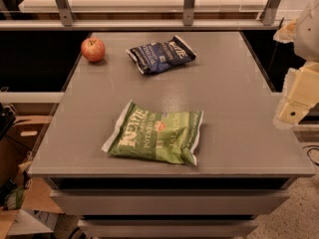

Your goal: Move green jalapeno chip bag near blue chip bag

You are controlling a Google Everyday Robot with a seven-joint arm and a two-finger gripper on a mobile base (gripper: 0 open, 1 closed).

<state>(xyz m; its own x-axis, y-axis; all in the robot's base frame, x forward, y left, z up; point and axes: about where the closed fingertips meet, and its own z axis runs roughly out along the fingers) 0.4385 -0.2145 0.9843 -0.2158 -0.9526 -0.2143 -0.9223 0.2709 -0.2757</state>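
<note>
green jalapeno chip bag (155, 135) flat at table's (239, 108) 6 o'clock, well apart from blue chip bag (160, 54) at 12. your gripper (293, 106) hangs off 3 o'clock edge, open; likely staged for reach.

large light-green crinkly chip bag (157, 136), lower centre: "kettle", "potato ch", "jalapeno". small navy crinkly chip bag (160, 55), upper centre: white lettering, unreadable. cream gripper (291, 111) at right edge.
</note>
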